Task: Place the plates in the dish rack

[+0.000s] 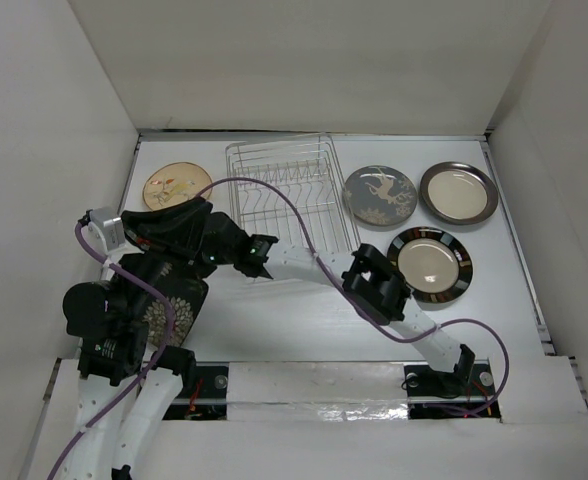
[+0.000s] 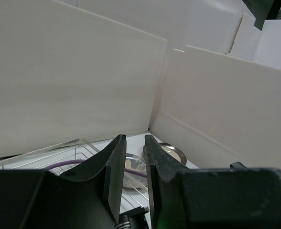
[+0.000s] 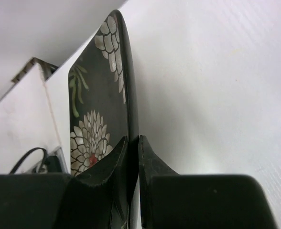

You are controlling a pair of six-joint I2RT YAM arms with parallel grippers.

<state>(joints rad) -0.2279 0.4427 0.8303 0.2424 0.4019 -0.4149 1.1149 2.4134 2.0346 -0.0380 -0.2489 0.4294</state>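
My right gripper is shut on the rim of the dark squarish floral plate, which I see edge-on in the right wrist view. From above, that plate lies at the near left, mostly under the left arm. My left gripper hangs above it, pointing right, open by a narrow gap with nothing between its fingers. The silver wire dish rack stands at the back centre and holds no plates. The tan plate lies to its left. The grey branch-motif plate, grey-rimmed cream plate and black-rimmed cream plate lie to its right.
White walls close in the table on the left, back and right. A purple cable arcs over the rack's near side. The right arm's elbow sits just left of the black-rimmed plate.
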